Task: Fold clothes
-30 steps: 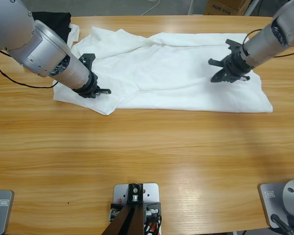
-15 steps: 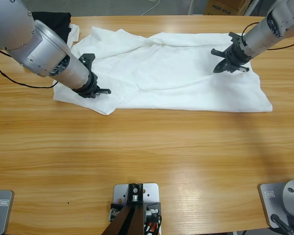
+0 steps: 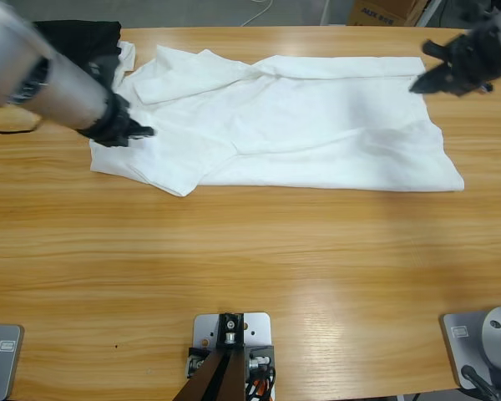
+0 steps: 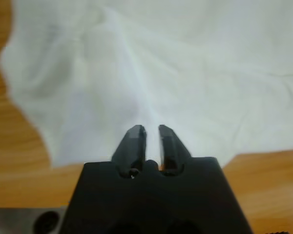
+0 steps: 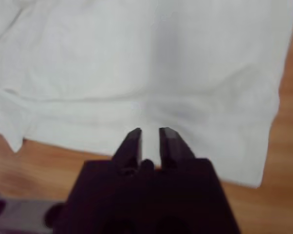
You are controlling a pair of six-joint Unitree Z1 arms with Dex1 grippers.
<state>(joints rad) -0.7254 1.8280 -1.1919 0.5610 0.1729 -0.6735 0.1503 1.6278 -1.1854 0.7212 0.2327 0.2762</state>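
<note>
We note, in the wrist views alone, the left gripper (image 4: 151,130) and right gripper (image 5: 150,132) each nearly closed on nothing above the white T-shirt (image 3: 301,125), spread across the upper table (image 3: 250,267), a black garment (image 3: 83,35) upper left.

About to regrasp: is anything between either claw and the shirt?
Nothing visible. The left claw hangs over the shirt's left edge, the right claw by its upper right corner. A black garment lies beyond the left end.
</note>
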